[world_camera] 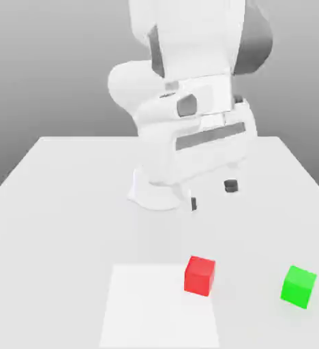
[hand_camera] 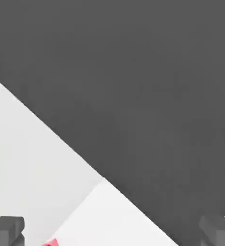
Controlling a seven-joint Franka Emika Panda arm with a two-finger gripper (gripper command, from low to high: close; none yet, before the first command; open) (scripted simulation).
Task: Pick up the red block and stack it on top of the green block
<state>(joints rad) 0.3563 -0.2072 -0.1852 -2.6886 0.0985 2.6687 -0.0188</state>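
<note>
The red block rests on the white table, at the right edge of a lighter square patch. A sliver of the red block shows in the hand view beside one finger. The green block stands apart from it, further toward the exterior view's right, near the table's front. My gripper hangs above the table behind both blocks, open, with nothing between its dark fingertips. In the hand view my gripper has its two fingers spread wide.
The arm's white base stands on the table just behind the gripper. Dark floor lies beyond the table's edge in the hand view.
</note>
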